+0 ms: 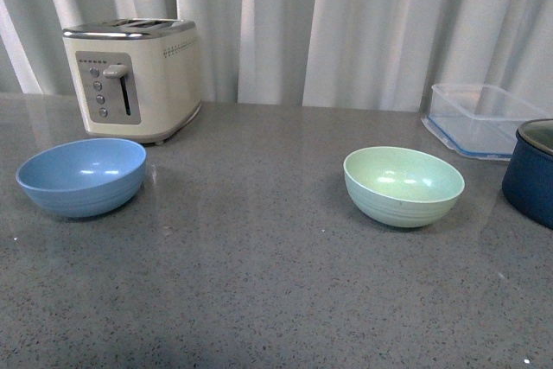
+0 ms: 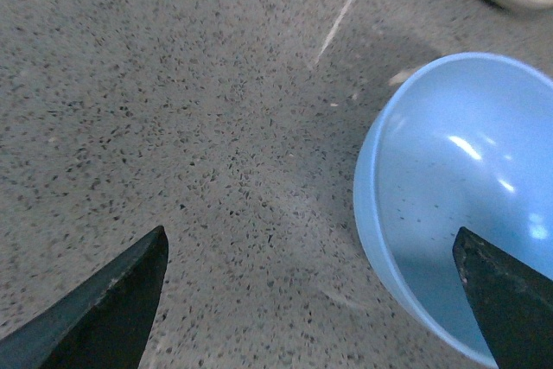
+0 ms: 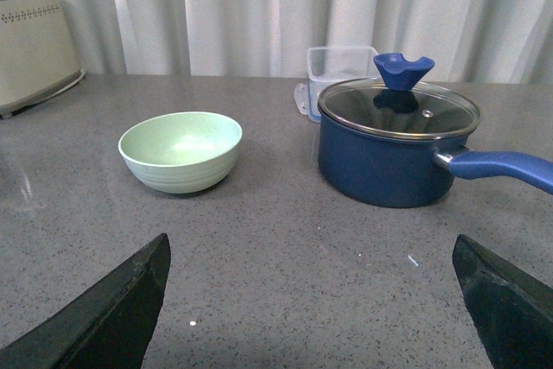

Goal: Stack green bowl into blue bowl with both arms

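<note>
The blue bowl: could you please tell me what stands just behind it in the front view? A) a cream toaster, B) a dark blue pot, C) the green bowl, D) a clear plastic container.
A, since the cream toaster stands just behind the blue bowl on the left side.

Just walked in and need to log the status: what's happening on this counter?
Nothing is being held yet. The blue bowl and the green bowl sit apart and empty on the grey counter, blue toward the robot's left, green toward its right. The left gripper is open close to the blue bowl; the right gripper is open, facing the green bowl, with the navy pot beside it. Stacking has not started.
</note>
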